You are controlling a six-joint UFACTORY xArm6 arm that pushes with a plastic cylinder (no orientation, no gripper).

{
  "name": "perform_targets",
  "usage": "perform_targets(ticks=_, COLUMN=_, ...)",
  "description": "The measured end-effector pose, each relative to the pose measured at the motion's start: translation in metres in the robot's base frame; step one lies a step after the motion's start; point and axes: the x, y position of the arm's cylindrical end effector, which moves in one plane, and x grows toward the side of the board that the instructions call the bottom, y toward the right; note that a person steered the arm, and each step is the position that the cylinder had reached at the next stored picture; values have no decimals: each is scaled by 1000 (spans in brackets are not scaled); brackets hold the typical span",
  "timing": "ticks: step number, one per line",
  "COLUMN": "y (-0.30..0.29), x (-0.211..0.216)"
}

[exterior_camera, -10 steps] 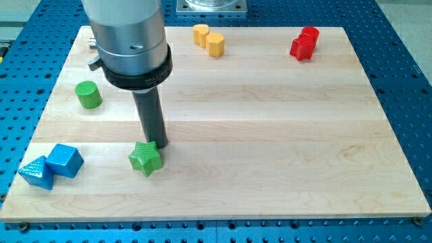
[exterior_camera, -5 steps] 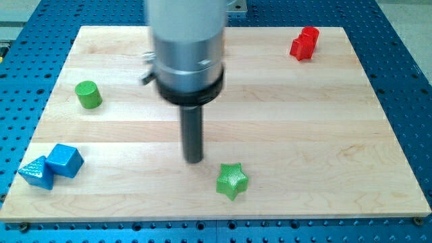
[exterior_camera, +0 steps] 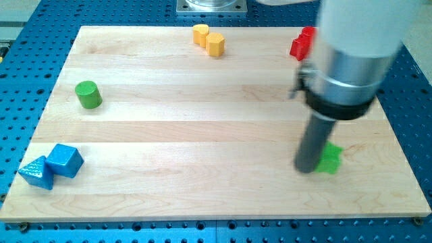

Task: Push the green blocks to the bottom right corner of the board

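Observation:
A green star block (exterior_camera: pixel 330 160) lies near the view's lower right part of the wooden board (exterior_camera: pixel 202 128), partly hidden behind my rod. My tip (exterior_camera: pixel 307 167) rests just left of it, touching or nearly touching it. A green cylinder (exterior_camera: pixel 88 94) stands alone at the view's left, far from the tip.
Two yellow blocks (exterior_camera: pixel 208 39) sit at the view's top centre. A red block (exterior_camera: pixel 302 44) sits at the top right, partly hidden by the arm. A blue cube (exterior_camera: pixel 65 160) and a blue triangular block (exterior_camera: pixel 36 172) lie at the bottom left.
My tip has swept from the board's left-centre to the right. The green star has slid with it from the lower left-centre to the lower right. The other blocks have not moved.

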Motion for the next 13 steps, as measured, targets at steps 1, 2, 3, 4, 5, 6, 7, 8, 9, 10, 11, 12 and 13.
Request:
perform_targets(ticks=1, y=23, x=-43)
perform_targets(ticks=2, y=50, x=-14)
perform_targets(ticks=3, y=44, x=-6)
perform_targets(ticks=4, y=-106, x=-42)
perform_targets(ticks=5, y=-254, x=-72)
perform_targets(ticks=6, y=-418, x=-72)
perform_targets(ticks=7, y=-452, x=-125)
perform_targets(ticks=8, y=-321, x=-146)
perform_targets(ticks=9, y=-175, x=-108)
perform_targets(ticks=10, y=-77, x=-56)
perform_targets(ticks=11, y=-57, x=-46)
perform_targets(ticks=12, y=-71, x=-20)
perform_targets(ticks=13, y=8, x=-10)
